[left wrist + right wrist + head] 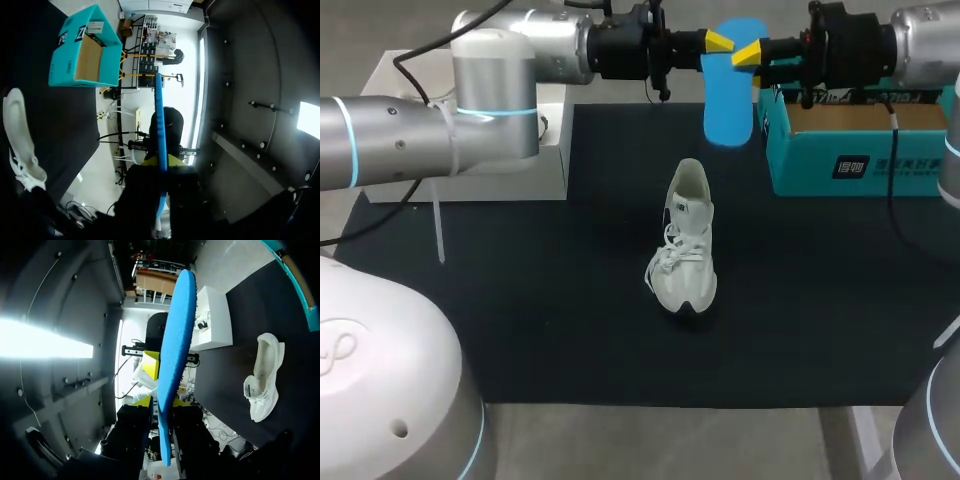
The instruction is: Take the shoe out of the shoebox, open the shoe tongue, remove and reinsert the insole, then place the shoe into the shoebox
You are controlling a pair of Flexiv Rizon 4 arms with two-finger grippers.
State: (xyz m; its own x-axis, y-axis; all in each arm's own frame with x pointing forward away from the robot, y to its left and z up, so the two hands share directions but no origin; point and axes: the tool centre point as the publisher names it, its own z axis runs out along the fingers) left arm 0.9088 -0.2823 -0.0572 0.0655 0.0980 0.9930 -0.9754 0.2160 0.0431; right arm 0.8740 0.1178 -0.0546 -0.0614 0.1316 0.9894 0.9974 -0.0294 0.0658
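A blue insole (728, 100) hangs upright in the air over the back of the table, between my two grippers. My left gripper (720, 42) comes in from the left and is shut on the insole's upper part; in its wrist view the insole (160, 125) runs edge-on between the fingers of the left gripper (161, 162). My right gripper (750, 55) meets it from the right, its fingers closed against both faces of the insole (177, 330). The white shoe (687, 245) stands upright on the mat below, laces loose. The open teal shoebox (860, 150) sits at the back right.
A black mat (570, 330) covers most of the table. A white box (520, 170) stands at the back left under my left arm. The shoe (262, 375) lies well below and apart from both grippers, with bare mat around it.
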